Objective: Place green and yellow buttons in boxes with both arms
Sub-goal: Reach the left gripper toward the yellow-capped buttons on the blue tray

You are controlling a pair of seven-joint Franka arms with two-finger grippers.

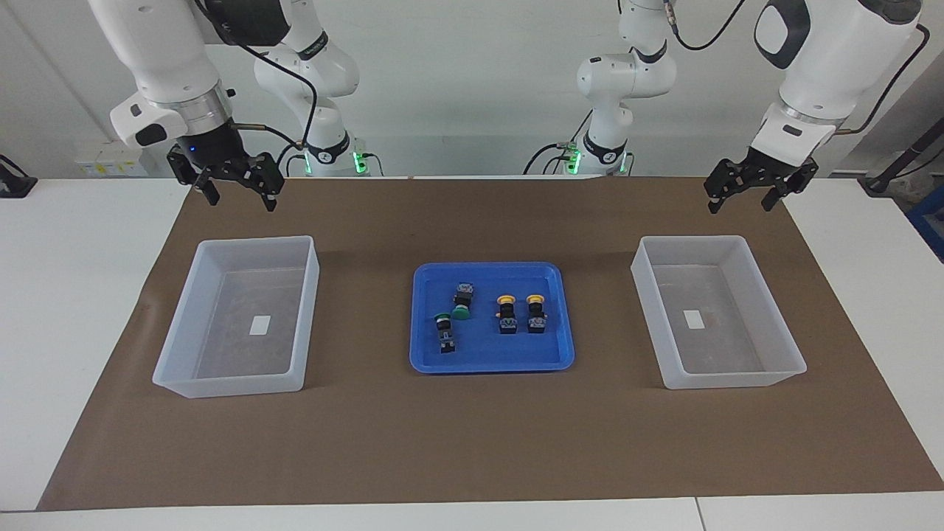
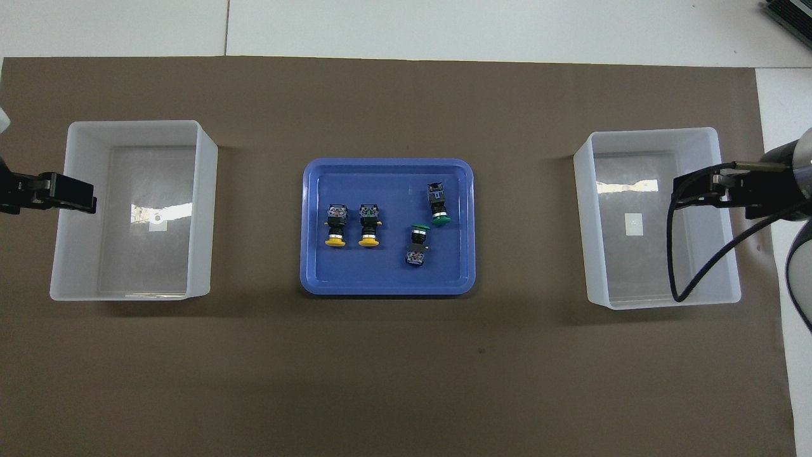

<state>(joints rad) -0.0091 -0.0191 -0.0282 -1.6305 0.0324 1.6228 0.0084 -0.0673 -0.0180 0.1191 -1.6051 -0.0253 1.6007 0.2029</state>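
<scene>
- The blue tray (image 1: 492,361) sits mid-table on the brown mat (image 1: 472,442), between the two boxes and apart from both.
- All four buttons lie on their sides in the tray. The two yellow buttons (image 1: 507,314) (image 1: 536,313) lie side by side, toward the left arm's end.
- The two green buttons (image 1: 462,301) (image 1: 444,332) lie toward the right arm's end, one nearer the robots than the other; whether they touch is hard to tell.
- One box (image 1: 236,317) stands at the right arm's end, the other box (image 1: 715,311) at the left arm's end. Each holds only a small white sticker (image 1: 260,325).
- The right gripper (image 1: 237,192) hangs in the air with fingers spread wide, holding nothing, over its box.
- The left gripper (image 1: 745,200) hangs likewise at its end, fingers wide, holding nothing.
</scene>
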